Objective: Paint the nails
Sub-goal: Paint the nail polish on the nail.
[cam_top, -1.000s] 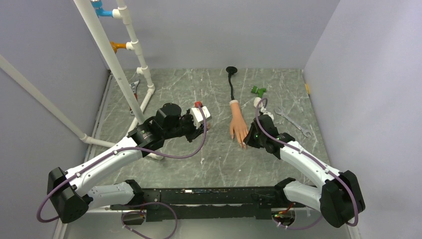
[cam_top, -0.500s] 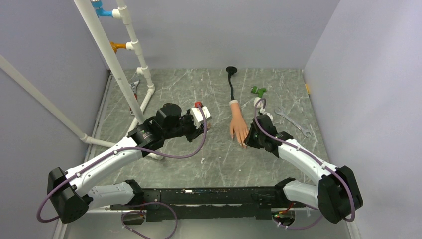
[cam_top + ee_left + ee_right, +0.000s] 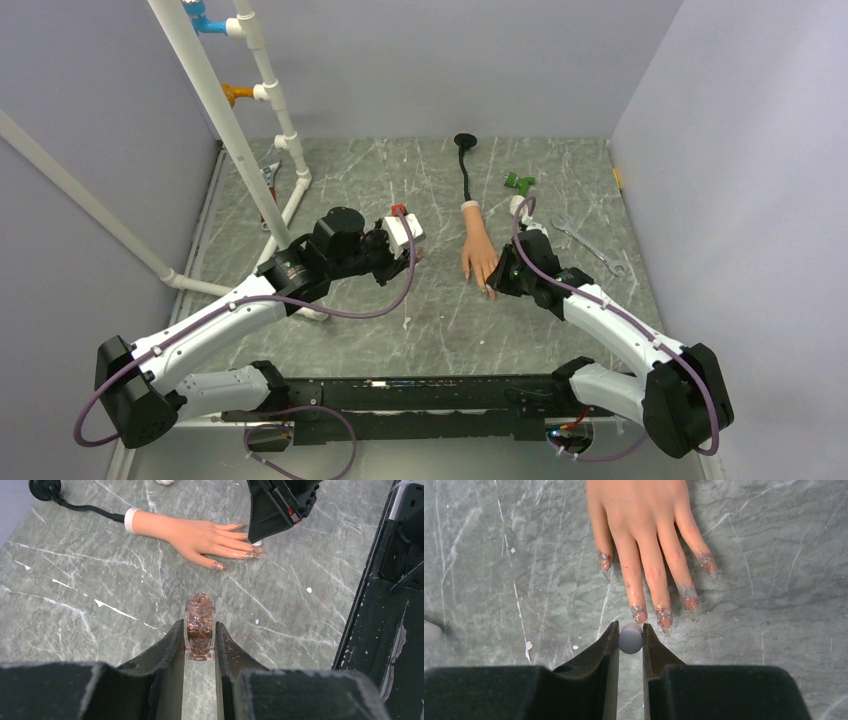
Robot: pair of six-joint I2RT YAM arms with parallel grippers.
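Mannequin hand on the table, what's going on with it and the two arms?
The right gripper is shut on a white round cap, likely the polish brush, held right at the mannequin hand fingertips. The nails already carry glittery polish. The left gripper is shut on the uncapped glitter polish bottle, apart from the hand.

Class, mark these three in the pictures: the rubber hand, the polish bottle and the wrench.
rubber hand (image 3: 639, 510), right wrist view, back of the hand.
polish bottle (image 3: 199, 632), left wrist view, glass body.
wrench (image 3: 589, 244), top view, middle of its shaft.
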